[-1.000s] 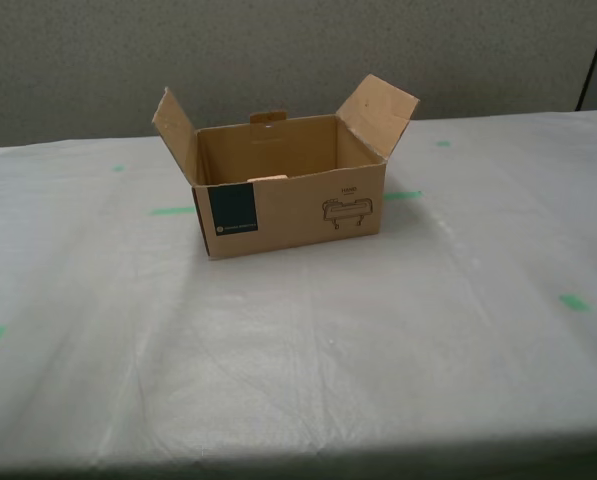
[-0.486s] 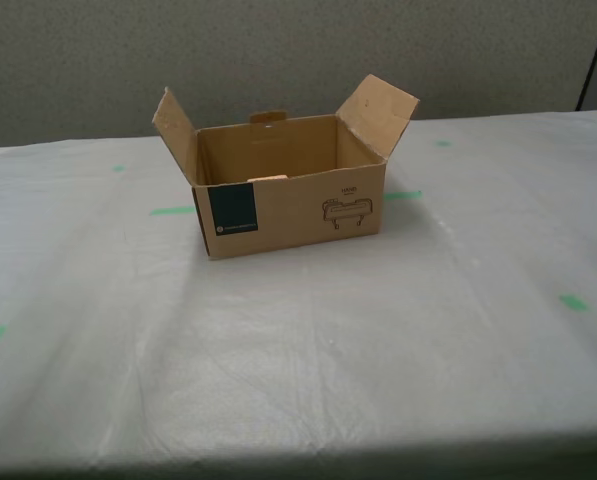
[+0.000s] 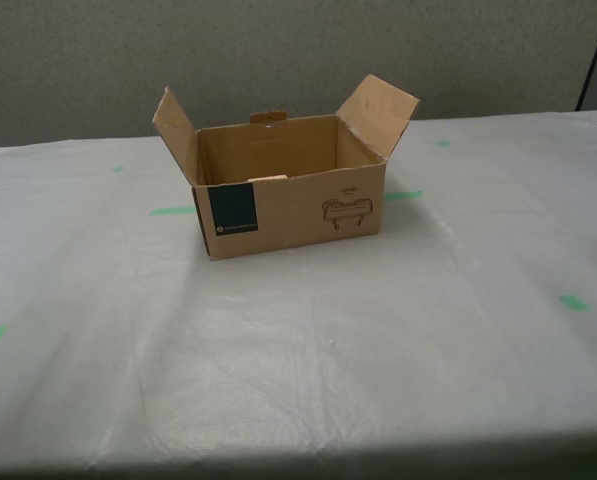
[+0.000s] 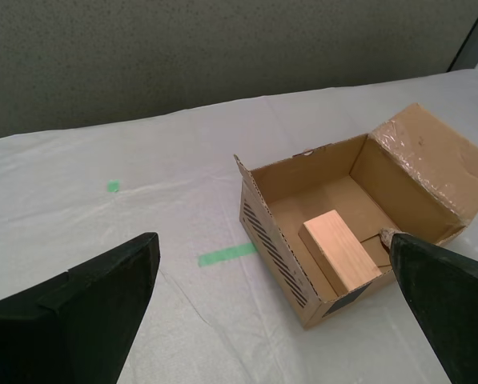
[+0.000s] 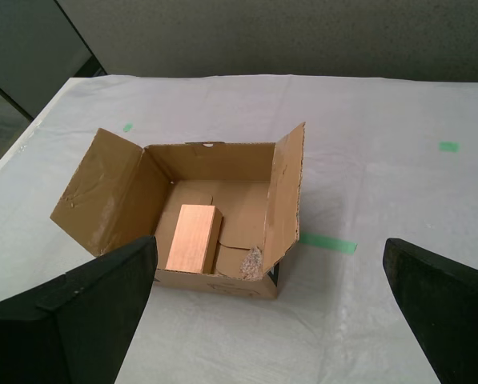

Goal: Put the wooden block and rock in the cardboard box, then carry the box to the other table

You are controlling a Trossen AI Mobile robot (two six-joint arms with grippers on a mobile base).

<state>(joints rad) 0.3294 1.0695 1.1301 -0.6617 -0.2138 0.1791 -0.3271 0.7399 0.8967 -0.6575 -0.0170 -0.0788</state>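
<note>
While the cardboard box [image 3: 288, 190] sits open on the bench [image 3: 378, 340], toward 12 o'clock in the exterior view, you see its 2 side flaps up. The wooden block [image 5: 193, 238] lies on the box floor, with the rock [image 5: 251, 262] just beside it. My first hand [image 5: 271, 308] and my second hand [image 4: 275, 300] are both spread wide, holding nothing, apart from the box.

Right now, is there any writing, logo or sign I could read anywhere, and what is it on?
None can be read.
Cardboard box, navy label: a small pale line of print, too blurred.
Box front, above the line drawing: a tiny word, too small.
Table: green tape marks only, unlettered.
</note>
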